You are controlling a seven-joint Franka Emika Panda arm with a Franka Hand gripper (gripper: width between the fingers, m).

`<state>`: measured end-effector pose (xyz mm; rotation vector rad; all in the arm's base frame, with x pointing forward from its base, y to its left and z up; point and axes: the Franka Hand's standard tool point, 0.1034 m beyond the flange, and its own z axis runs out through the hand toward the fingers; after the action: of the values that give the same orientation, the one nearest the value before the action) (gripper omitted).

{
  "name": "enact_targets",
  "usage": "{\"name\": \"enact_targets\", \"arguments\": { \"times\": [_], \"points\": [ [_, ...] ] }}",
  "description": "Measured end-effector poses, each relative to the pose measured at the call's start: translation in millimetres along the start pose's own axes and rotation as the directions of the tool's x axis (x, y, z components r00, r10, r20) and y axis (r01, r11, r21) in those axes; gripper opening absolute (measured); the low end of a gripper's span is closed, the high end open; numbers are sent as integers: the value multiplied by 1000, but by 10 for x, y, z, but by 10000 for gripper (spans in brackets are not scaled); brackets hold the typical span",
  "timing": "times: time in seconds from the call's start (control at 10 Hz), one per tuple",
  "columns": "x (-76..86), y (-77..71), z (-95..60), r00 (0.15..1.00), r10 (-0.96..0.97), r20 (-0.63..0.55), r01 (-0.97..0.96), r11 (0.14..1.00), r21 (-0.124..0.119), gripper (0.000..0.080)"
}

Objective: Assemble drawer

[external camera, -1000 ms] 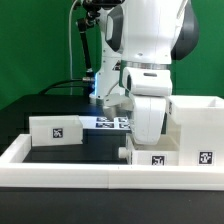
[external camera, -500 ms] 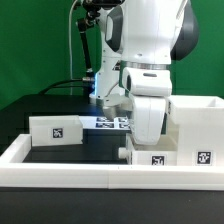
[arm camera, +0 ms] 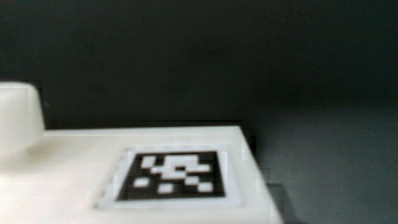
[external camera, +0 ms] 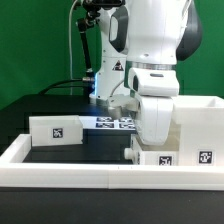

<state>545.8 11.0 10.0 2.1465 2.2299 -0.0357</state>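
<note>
The tall white drawer shell (external camera: pixel 200 122) stands at the exterior view's right. One small white tray (external camera: pixel 57 128) with a tag sits at the left. A second tagged tray (external camera: pixel 152 155) sits at the front, against the shell. My gripper (external camera: pixel 155 132) hangs low right over this second tray, and its fingers are hidden behind the tray wall and the hand. The wrist view shows no fingers, only a white tagged surface (arm camera: pixel 175 172) close below and a rounded white part (arm camera: pixel 15 115) beside it.
The marker board (external camera: pixel 112 122) lies flat behind the arm. A long low white rail (external camera: pixel 70 172) runs along the table's front and left edge. Cables and a stand rise at the back. The black table (arm camera: pixel 267 60) shows beyond the white part.
The arm has shifted slightly to the exterior view's right, and the front tray under it has slid the same way toward the shell.
</note>
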Motion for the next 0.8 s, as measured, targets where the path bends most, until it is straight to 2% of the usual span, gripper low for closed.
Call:
{"name": "enact_targets", "arguments": {
  "times": [0.1,0.2,0.3,0.4,0.5,0.6,0.7,0.8],
  "points": [
    [-9,-6,4,1000,2,0,-2,1000,1,120],
    [-24,-17,11,1000,4,0,-4,1000,3,302],
    [-28,-23,13,1000,5,0,-5,1000,4,302],
    [-31,-23,8,1000,6,0,-6,1000,4,488],
    [-39,-16,-19,1000,11,1,-11,1000,0,595],
    [-43,5,-67,1000,13,2,-13,1000,-7,595],
    [-39,29,-144,1000,20,5,-20,1000,-9,638],
    [-37,54,-245,1000,23,10,-23,1000,-7,646]
  ]
}}
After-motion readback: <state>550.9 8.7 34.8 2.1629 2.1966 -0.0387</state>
